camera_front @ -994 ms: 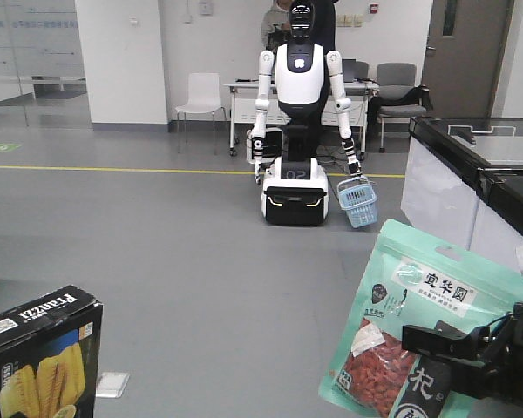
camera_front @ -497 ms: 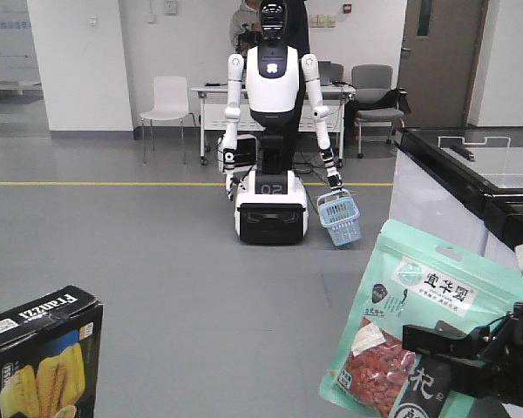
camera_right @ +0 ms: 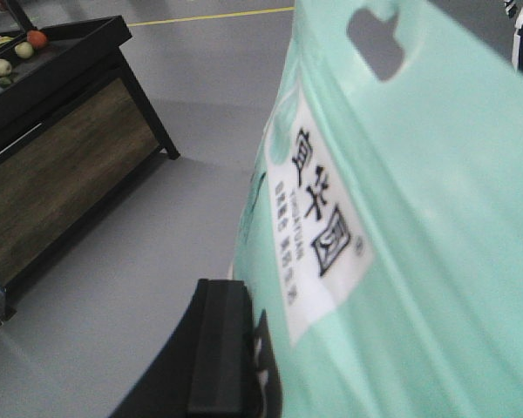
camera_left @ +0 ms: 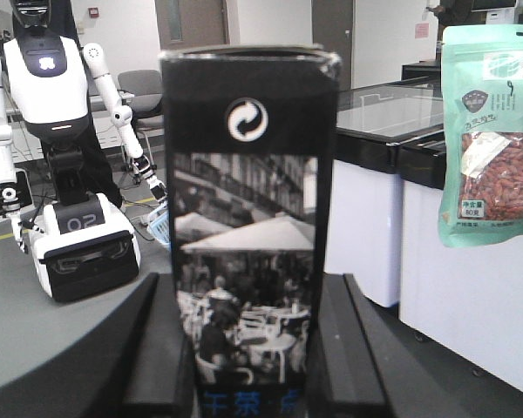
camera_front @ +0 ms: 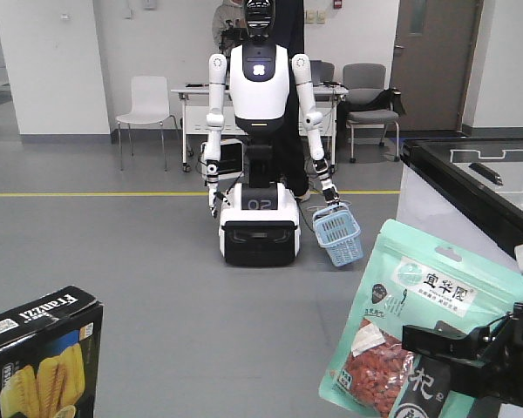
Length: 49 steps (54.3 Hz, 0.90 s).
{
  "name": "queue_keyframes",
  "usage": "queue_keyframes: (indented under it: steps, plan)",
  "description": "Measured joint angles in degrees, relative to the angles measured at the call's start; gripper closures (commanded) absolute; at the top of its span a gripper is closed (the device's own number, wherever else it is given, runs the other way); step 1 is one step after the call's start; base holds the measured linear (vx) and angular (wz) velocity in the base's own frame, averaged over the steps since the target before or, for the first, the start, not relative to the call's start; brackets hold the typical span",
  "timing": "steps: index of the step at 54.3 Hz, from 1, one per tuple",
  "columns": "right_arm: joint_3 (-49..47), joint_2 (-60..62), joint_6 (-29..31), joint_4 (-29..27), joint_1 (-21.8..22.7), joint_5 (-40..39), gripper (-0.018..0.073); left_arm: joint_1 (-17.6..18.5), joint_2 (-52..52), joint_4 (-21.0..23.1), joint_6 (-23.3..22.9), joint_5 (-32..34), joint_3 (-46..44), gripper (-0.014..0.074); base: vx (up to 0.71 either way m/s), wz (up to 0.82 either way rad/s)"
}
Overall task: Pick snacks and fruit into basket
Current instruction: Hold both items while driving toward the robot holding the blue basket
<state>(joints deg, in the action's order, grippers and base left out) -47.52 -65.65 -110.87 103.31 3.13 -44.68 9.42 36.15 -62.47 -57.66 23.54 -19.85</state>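
Goji pouch (camera_front: 418, 305), upright, clamped in R gripper (camera_front: 436, 344), is well short & right of basket (camera_front: 338, 235) held by humanoid (camera_front: 260, 87); Franzzi box (camera_left: 248, 200) clamped in L gripper (camera_left: 248, 348), farther left of basket, so R arm looks nearer.

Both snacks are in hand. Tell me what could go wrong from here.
1. The right gripper pinches the teal pouch only from its right side, around mid-height; the soft top stands above the grip and could flop or slip.
2. The basket hangs tilted from the hand of the white humanoid robot across the floor: a release may miss or spill.
3. The glass-topped cabinet sits close on the right; a swinging arm might clip it.
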Motion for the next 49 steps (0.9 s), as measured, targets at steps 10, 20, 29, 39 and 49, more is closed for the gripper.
queue_keyframes:
  steps: [10, 20, 29, 39, 49]
  plan:
    - [0.00, 0.00, 0.00, 0.00, 0.00, 0.00, 0.0570, 0.00, 0.00, 0.00, 0.00, 0.00, 0.00, 0.0594, 0.63, -0.05]
    - [0.00, 0.00, 0.00, 0.00, 0.00, 0.05, 0.0570, 0.00, 0.00, 0.00, 0.00, 0.00, 0.00, 0.0594, 0.65, -0.03]
    - [0.00, 0.00, 0.00, 0.00, 0.00, -0.01, 0.0570, 0.00, 0.00, 0.00, 0.00, 0.00, 0.00, 0.0594, 0.65, -0.03]
    - [0.00, 0.00, 0.00, 0.00, 0.00, 0.06, 0.0570, 0.00, 0.00, 0.00, 0.00, 0.00, 0.00, 0.0594, 0.62, -0.03]
    - [0.00, 0.00, 0.00, 0.00, 0.00, 0.01, 0.0570, 0.00, 0.00, 0.00, 0.00, 0.00, 0.00, 0.0594, 0.60, -0.04]
